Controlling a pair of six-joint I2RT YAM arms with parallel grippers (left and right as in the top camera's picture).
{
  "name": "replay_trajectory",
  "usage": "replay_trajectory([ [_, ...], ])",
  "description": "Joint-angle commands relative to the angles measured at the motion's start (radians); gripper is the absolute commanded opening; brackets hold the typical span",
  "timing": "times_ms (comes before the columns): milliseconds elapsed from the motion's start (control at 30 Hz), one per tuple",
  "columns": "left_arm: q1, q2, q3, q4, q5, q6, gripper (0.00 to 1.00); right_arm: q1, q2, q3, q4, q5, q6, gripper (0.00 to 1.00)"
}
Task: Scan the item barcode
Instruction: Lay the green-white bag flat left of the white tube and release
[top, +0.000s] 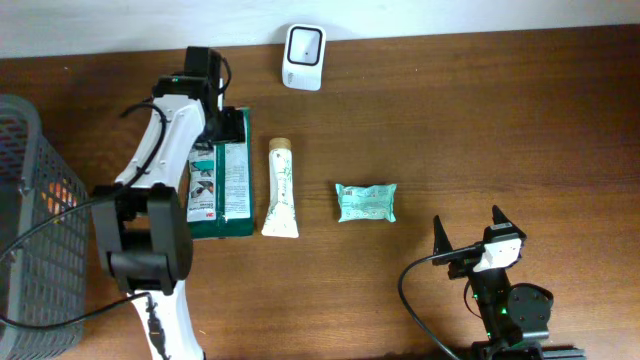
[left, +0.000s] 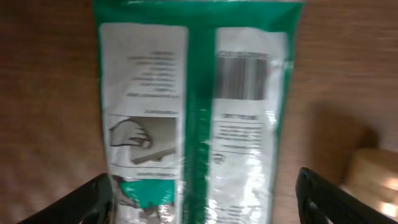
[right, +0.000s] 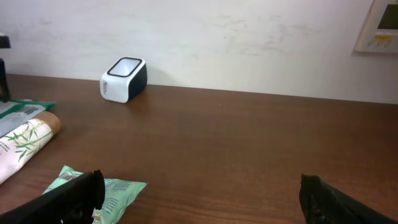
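A dark wooden table (top: 500, 120) runs up to a white wall, with a wire basket (top: 25, 130) at its left edge. From overhead I see the green packet (top: 228, 195) lying flat near the basket, partly under the left arm. A tube (top: 281, 188) lies just beside it, a small mint wrapper (top: 366, 202) further right, and the white scanner (top: 303, 56) stands at the far edge by the wall.

The left wrist camera shows what overhead can't: the packet's printed back faces up, with its barcode (left: 249, 78) on the right panel, blurred. The left gripper (left: 199, 208) is spread wide, a finger on each side of the packet's near end. The right-hand finger stands clear of it. The other looks to be right at the edge, though I can't be sure it touches. Nothing is gripped.

The right gripper (top: 470, 238) sits well apart near the front edge, fingers released and empty. Its camera shows the scanner from the side.
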Motion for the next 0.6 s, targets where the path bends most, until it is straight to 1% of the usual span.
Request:
replay_trajectory([
  [0, 0.022, 0.024, -0.063, 0.038, -0.071, -0.005, 0.79, 0.006, -0.004, -0.005, -0.005, -0.009, 0.003, 0.98],
  [167, 0.026, 0.024, -0.172, 0.135, -0.061, -0.005, 0.70, 0.005, -0.004, -0.005, -0.005, -0.009, 0.003, 0.98],
  [367, 0.005, 0.024, -0.323, 0.247, 0.027, -0.016, 0.71, 0.006, -0.004, -0.005, -0.005, -0.009, 0.003, 0.98],
  [500, -0.026, 0.024, -0.424, 0.252, 0.160, -0.020, 0.68, 0.006, -0.004, -0.005, -0.005, -0.009, 0.003, 0.98],
  [567, -0.055, 0.024, -0.450, 0.240, 0.203, -0.020, 0.67, 0.006, -0.004, -0.005, -0.005, -0.009, 0.003, 0.98],
])
